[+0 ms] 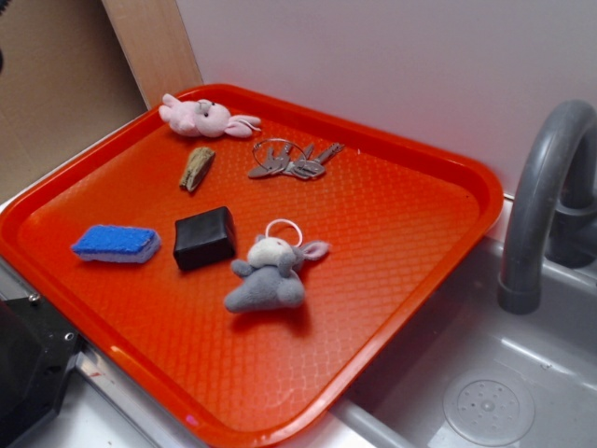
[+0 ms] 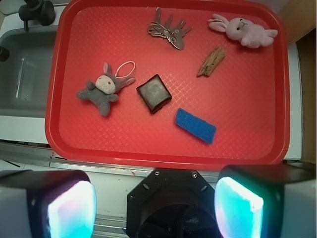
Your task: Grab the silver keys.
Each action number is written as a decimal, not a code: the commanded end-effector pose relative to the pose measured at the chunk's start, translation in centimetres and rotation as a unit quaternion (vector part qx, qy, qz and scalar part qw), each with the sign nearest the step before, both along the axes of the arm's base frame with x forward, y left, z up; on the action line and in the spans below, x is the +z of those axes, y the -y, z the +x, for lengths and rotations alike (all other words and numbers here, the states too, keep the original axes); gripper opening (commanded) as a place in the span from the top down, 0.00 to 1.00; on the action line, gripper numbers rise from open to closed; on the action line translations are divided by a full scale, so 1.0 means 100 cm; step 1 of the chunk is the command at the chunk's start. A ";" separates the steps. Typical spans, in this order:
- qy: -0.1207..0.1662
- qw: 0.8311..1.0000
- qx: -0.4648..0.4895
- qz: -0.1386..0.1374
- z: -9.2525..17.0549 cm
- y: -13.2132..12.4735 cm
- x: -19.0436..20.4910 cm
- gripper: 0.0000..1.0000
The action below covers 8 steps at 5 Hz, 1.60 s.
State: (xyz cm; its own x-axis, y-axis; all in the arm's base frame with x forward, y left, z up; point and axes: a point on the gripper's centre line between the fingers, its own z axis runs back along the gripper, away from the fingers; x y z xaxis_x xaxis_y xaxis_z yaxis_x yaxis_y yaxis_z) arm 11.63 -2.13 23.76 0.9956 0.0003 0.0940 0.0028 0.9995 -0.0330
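Note:
The silver keys [image 1: 294, 160] lie flat on a thin wire ring at the far side of the red tray [image 1: 410, 280], beside the pink plush and near the tray's back rim. In the wrist view the keys [image 2: 168, 29] sit near the top centre. My gripper [image 2: 154, 204] hangs high above the counter in front of the tray's near rim, far from the keys. Its two fingers stand wide apart with nothing between them. In the exterior view the gripper is out of sight; only a black part of the robot [image 1: 28, 364] shows at the lower left.
On the tray also lie a pink plush rabbit [image 1: 205, 117], a wood piece [image 1: 197, 168], a black block [image 1: 204, 237], a blue sponge [image 1: 116, 243] and a grey plush with a white ring [image 1: 270, 273]. A grey sink [image 1: 485, 392] with a faucet [image 1: 546, 187] is to the right.

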 end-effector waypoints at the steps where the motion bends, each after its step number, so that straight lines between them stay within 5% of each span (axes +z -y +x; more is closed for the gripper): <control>1: 0.000 1.000 0.000 0.000 0.000 0.000 0.000 0.00; 3: 0.095 0.993 -0.035 0.066 0.075 0.003 0.002 0.00; 4: 0.109 0.980 -0.119 0.112 0.118 0.012 -0.010 0.00; 5: 0.098 0.960 -0.206 0.163 0.157 0.012 -0.041 0.00; 7: 0.020 0.895 -0.363 0.259 0.194 0.014 -0.119 0.00; 8: 0.006 0.888 -0.378 0.262 0.194 0.015 -0.147 0.00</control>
State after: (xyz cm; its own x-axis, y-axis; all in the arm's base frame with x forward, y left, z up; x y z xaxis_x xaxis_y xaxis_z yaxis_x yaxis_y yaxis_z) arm 31.27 -2.40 7.98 0.6994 -0.7001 -0.1438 0.6857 0.6007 0.4111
